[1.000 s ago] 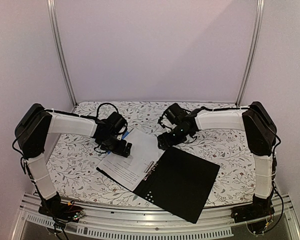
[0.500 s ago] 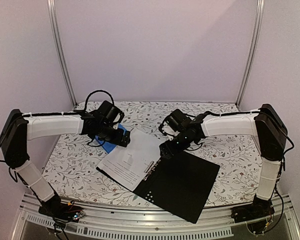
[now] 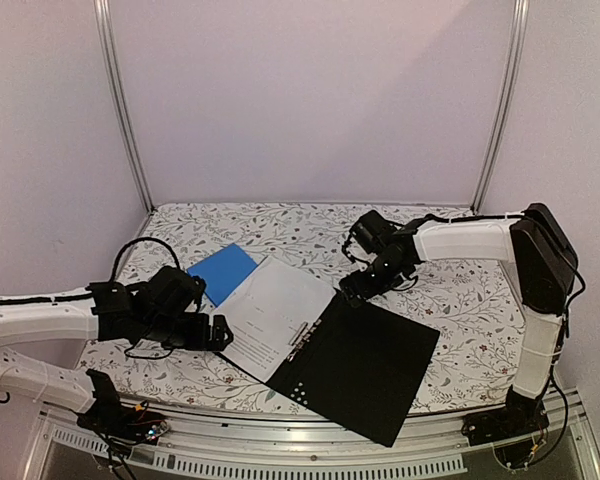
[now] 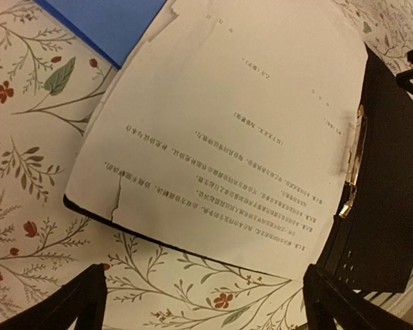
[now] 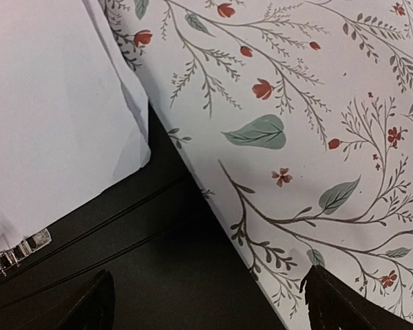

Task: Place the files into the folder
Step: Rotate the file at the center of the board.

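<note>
The folder [image 3: 375,365] lies open on the worktop [image 3: 460,300], black inside up. The files [image 3: 275,315] rest on its left half, long axis running near-left to far-right. The left gripper [image 3: 218,333] and right gripper [image 3: 351,290] gape, empty.

The folder [image 3: 365,365] lies open and flat, black inside up, its far corner beneath the right gripper [image 3: 352,290]. The files [image 3: 275,318] — white, printed, edges torn — rest on its left leaf, just ahead of the left gripper [image 3: 218,333].
</note>
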Robot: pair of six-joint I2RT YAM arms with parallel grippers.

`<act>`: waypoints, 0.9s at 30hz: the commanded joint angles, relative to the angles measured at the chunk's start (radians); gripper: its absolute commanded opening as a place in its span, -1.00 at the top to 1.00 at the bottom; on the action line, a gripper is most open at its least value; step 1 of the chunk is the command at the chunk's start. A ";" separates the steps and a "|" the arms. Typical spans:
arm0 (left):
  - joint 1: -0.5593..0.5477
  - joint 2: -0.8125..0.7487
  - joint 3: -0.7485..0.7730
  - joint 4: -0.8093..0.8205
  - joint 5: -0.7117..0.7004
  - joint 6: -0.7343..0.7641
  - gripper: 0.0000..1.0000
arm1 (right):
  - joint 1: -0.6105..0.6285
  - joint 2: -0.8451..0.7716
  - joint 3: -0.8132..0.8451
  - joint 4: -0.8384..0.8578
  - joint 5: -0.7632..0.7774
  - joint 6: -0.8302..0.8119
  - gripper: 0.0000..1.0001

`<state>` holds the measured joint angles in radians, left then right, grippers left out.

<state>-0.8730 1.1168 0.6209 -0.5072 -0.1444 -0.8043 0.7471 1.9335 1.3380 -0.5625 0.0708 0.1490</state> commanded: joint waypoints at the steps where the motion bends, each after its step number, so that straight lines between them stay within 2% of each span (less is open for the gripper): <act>1: -0.029 -0.041 -0.059 -0.054 -0.014 -0.168 -0.99 | -0.057 0.041 0.055 -0.017 -0.042 -0.017 -0.92; 13: -0.003 0.137 -0.093 0.076 0.009 -0.164 -0.99 | -0.107 0.085 0.050 -0.041 -0.214 -0.001 -0.92; 27: 0.014 0.334 -0.048 0.258 0.074 -0.163 -0.99 | -0.118 0.024 -0.077 -0.044 -0.248 0.029 -0.90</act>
<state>-0.8692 1.3891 0.5869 -0.2966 -0.1398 -0.9588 0.6422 1.9732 1.3098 -0.5713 -0.1528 0.1589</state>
